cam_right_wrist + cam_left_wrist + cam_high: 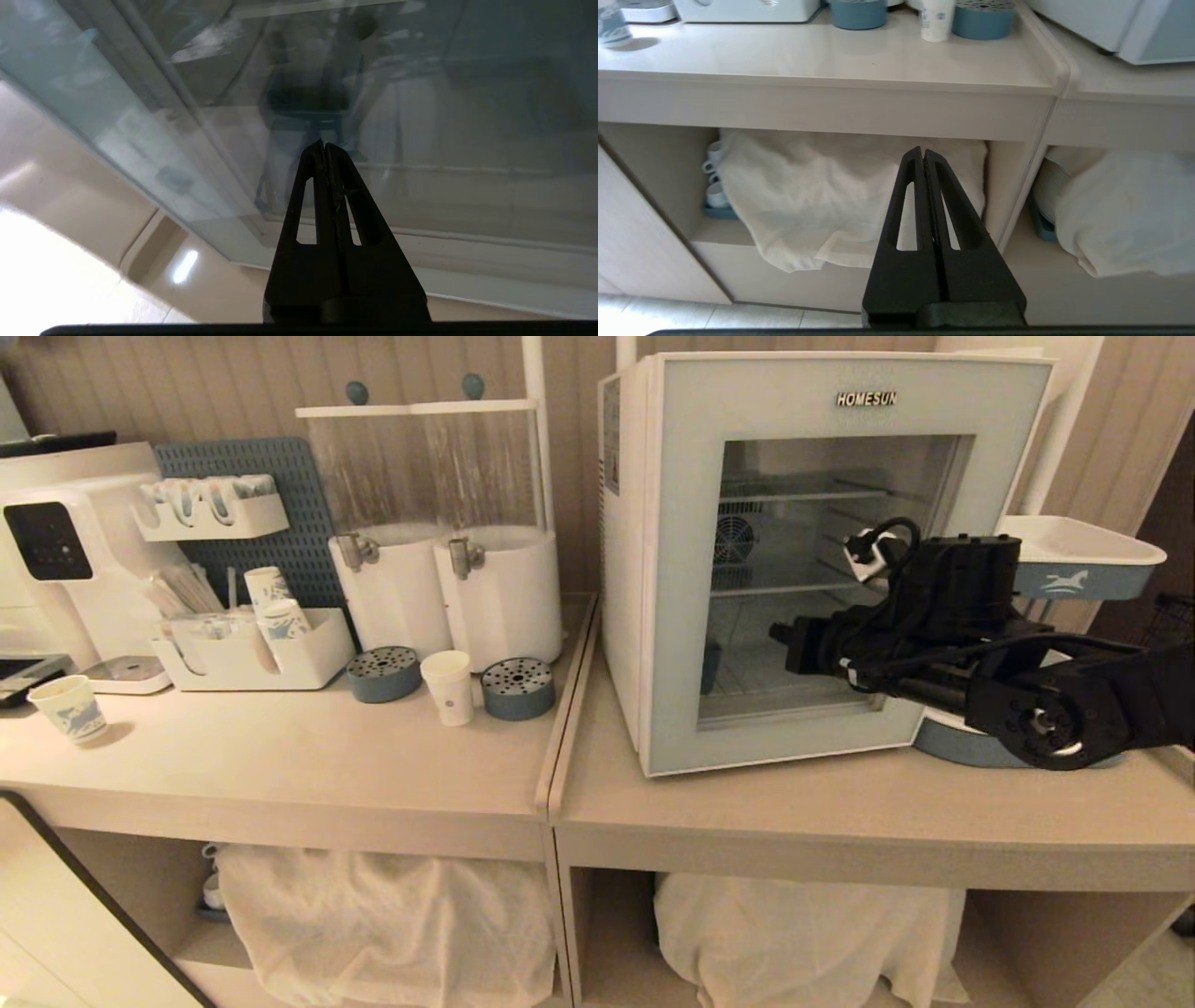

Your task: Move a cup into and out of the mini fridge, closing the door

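The white cup [450, 686] [936, 18] stands on the left counter between two blue drip trays. On the right counter sits the mini fridge [624, 569] [1087, 18], and its grey-blue glass door [681, 569] [70, 93] lies flush against the body. My right gripper [782, 642] [322, 145] is shut and empty, its tip close in front of the lower part of the door's glass. My left gripper [923, 151] is also shut and empty. It hangs below counter height, facing a cloth-covered shelf, and does not show in the head view.
Two white dispensers [448, 588] stand behind the cup, with blue drip trays [384, 673] [518, 688] either side of it. A blue-printed cup [70, 707] sits far left by a white machine [65, 551]. A white tray on a stand [1083, 555] is right of the fridge. White cloths [383, 915] cover the lower shelves.
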